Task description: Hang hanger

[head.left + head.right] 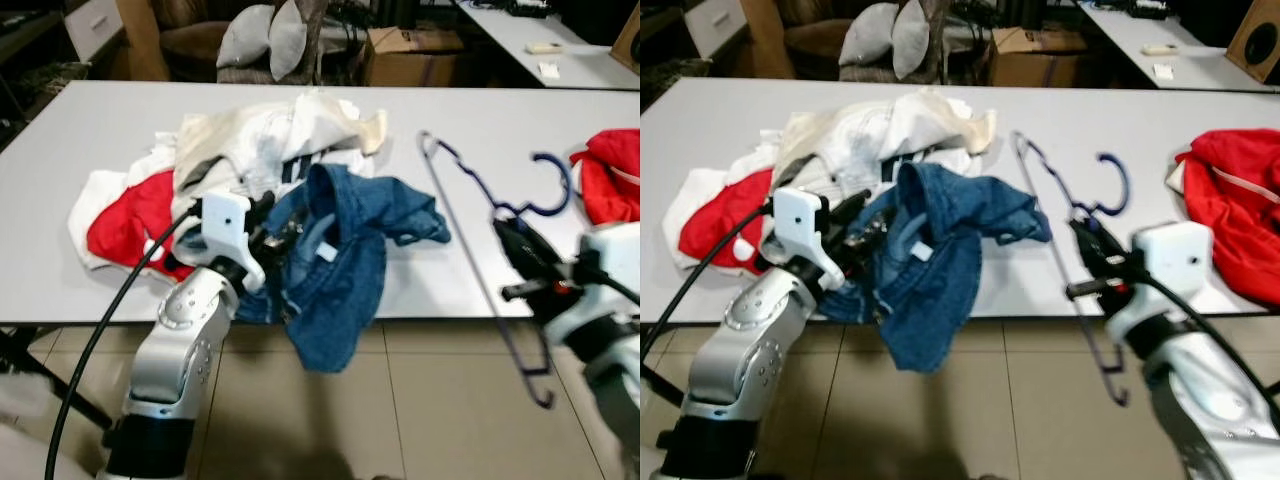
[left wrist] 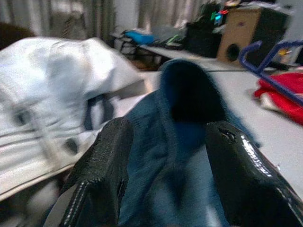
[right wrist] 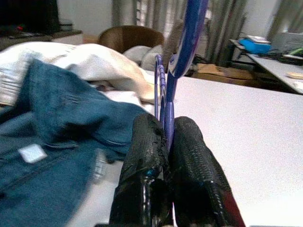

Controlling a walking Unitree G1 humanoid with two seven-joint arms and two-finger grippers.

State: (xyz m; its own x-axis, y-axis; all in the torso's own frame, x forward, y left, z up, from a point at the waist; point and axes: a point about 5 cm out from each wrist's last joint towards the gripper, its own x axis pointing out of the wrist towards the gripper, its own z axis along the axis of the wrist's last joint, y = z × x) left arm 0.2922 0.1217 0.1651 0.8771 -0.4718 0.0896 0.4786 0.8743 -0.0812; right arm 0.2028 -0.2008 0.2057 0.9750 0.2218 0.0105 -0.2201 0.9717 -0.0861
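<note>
Over white table (image 1: 80,140), right end effector (image 3: 166,142) clamps blue hanger (image 1: 470,250), seemingly lengthwise toward robot, hook rightward.

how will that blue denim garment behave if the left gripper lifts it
Probably floppy: the blue denim garment already droops over the white table's edge. The left gripper's fingers straddle bunched folds, so it may drag the white clothes.

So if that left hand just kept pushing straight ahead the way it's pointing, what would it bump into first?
Most likely the blue denim garment: the left hand points straight at it with its fingers spread, denim bunched between them. Depth is hard to judge, so it may already be touching. The white clothes lie off to one side.
</note>
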